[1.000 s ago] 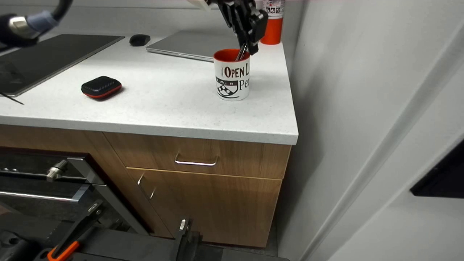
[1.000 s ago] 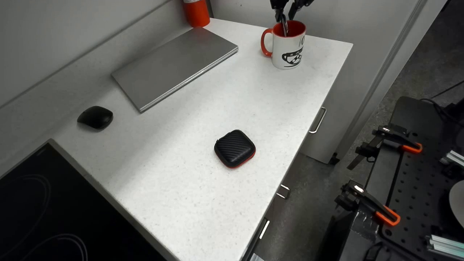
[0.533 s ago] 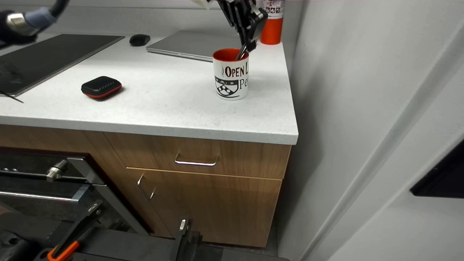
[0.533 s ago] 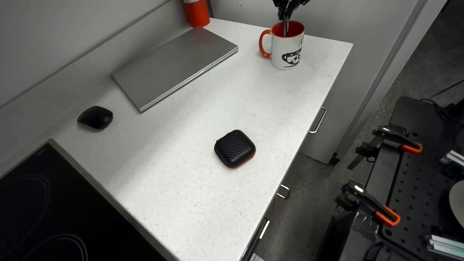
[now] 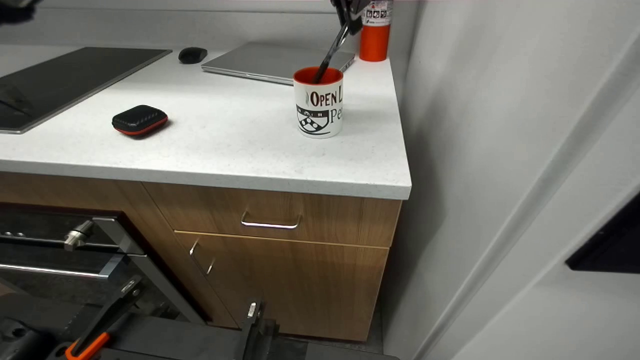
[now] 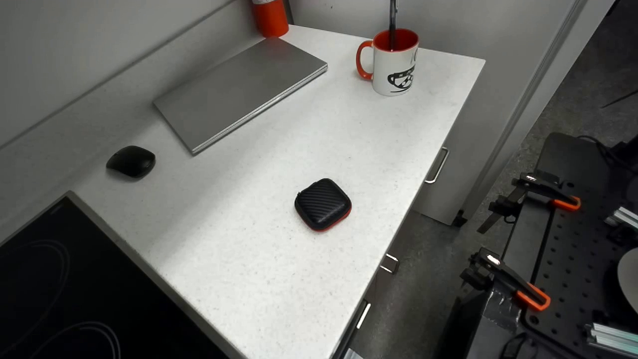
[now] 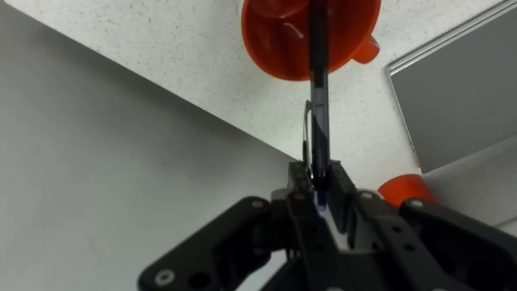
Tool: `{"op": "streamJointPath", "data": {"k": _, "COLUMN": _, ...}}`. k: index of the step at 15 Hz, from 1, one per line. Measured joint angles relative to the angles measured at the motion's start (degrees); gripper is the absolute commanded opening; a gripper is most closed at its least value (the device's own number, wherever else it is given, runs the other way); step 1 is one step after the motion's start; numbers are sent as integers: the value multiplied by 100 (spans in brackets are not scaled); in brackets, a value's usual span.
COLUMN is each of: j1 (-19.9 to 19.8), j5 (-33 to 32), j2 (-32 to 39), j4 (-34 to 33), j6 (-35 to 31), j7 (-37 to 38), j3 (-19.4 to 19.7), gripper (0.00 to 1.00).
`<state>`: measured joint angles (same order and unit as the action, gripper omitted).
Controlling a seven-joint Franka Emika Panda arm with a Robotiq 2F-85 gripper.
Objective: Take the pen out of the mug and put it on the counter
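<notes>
- The hand [image 7: 319, 173] is pinched in on both sides of the upper part of the pen [image 5: 330, 56]; the pen slants down, its lower part inside the mug [image 5: 318, 112].
- If the hand travels sideways before the pen's tip clears the mug's rim, the tilted shaft would likely lever there and drag or topple the mug, which stands near the end of the counter [image 5: 220, 132].
- The hold seems high and narrow, and the clip [image 7: 307, 121] may be caught in it, so a knock could make the pen twist or slip back.
- Let go too high, the pen could bounce or roll off the counter.
- The tip shows in none of the 3 views: the mug seems to hide it in both exterior views, and the wrist view's top edge cuts the pen off.
- The hand's contact with the pen is blurred close up.
</notes>
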<state>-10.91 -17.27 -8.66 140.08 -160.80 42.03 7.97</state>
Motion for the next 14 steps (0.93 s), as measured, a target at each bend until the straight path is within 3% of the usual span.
{"op": "streamJointPath", "data": {"k": 3, "j1": -47, "j5": -126, "j2": -367, "j4": -1, "j6": 104, "j7": 97, "j3": -56, "gripper": 4}}
{"op": "streamJointPath", "data": {"k": 7, "j1": 105, "j5": 518, "j2": -650, "j4": 0, "j6": 456, "j7": -382, "j3": -388, "gripper": 4}}
{"op": "streamJointPath", "data": {"k": 10, "j1": 370, "j5": 970, "j2": -607, "j4": -11, "j6": 757, "j7": -781, "j3": -665, "gripper": 4}}
{"op": "streamJointPath", "data": {"k": 14, "j1": 543, "j5": 1020, "j2": -131, "j4": -104, "j6": 971, "j7": -998, "j3": -1012, "gripper": 4}}
